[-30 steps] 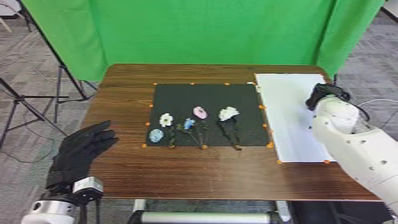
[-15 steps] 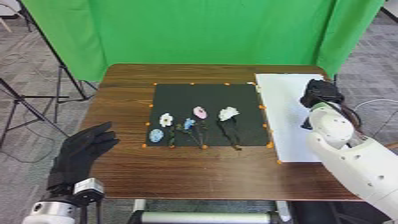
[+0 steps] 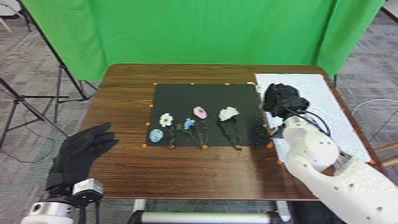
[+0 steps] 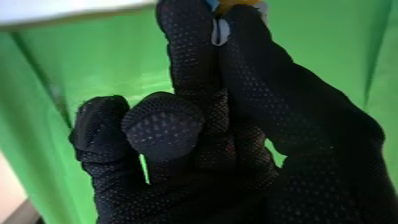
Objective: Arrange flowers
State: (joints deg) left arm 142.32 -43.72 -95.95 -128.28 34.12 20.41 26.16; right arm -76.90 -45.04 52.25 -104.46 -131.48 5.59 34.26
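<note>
Black rectangular mat (image 3: 191, 95) bears five pastel flowers (image 3: 228, 113). Three o'clock: right hand (image 3: 284, 100), overlapping white rectangular sheet (image 3: 311, 90), pinches small blue-and-orange item (image 4: 238, 3). Eight o'clock: left hand (image 3: 75, 157), barely spread.

Checked both views for you folks and honestly, nope, can't make out a single word, number, brand, label or sign anywhere, not in the head view and not in the right wrist one either.
</note>
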